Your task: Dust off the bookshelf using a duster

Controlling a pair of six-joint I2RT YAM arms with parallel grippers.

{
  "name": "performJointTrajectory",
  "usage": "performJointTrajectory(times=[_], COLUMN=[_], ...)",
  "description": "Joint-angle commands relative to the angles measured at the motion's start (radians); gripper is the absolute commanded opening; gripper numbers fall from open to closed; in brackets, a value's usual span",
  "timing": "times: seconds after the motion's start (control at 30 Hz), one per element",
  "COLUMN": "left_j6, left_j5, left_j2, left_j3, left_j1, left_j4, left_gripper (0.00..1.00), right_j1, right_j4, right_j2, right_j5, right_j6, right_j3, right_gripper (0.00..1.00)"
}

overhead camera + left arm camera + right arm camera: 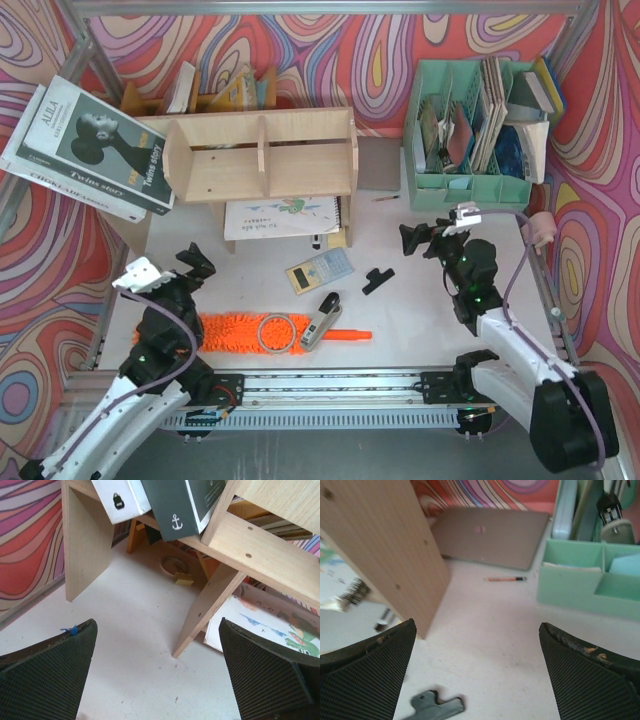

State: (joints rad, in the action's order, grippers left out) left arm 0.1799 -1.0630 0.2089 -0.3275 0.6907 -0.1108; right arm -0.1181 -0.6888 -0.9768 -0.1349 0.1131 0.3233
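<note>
The plywood bookshelf (260,155) stands at the back centre, two compartments split by a divider. The orange fluffy duster (235,332) lies flat near the front edge, its thin handle (352,335) pointing right. My left gripper (168,268) hovers open just left of and behind the duster head, holding nothing. In the left wrist view its fingers (50,672) frame bare table before a shelf leg (205,610). My right gripper (440,232) is open and empty at the right, facing the shelf's side panel (385,550). Neither wrist view shows the duster.
A tape ring (275,332) and a grey stapler (322,320) rest on the duster. A calculator (320,268), a black clip (378,280) and a pencil (387,198) lie mid-table. A mint organiser (470,185) stands back right. Books (90,145) lean at the left, and a notebook (280,215) lies under the shelf.
</note>
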Motion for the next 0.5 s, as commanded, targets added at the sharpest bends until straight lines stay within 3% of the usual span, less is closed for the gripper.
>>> performJointTrajectory(times=[0.0,0.2,0.3,0.47], left_j6=[0.161,0.249,0.315,0.483], left_j5=[0.037,0.121,0.171,0.104], left_j2=[0.023,0.159,0.212,0.271], left_j3=[-0.115,-0.294,-0.363,-0.506], left_j1=[0.005,0.005,0.004,0.005], left_j4=[0.357,0.485,0.571,0.794], left_gripper=[0.98,0.98,0.98,0.99], right_j1=[-0.005,-0.005,-0.005,-0.005], right_j4=[0.175,0.524,0.533,0.576], right_j2=[0.108,0.119,0.113,0.077], right_j5=[-0.076,0.051,-0.045,-0.172], right_j6=[0.122,0.297,0.282,0.264], right_j3=[0.080,0.294,0.316,0.359], right_gripper=[0.99,0.99,0.99,0.99])
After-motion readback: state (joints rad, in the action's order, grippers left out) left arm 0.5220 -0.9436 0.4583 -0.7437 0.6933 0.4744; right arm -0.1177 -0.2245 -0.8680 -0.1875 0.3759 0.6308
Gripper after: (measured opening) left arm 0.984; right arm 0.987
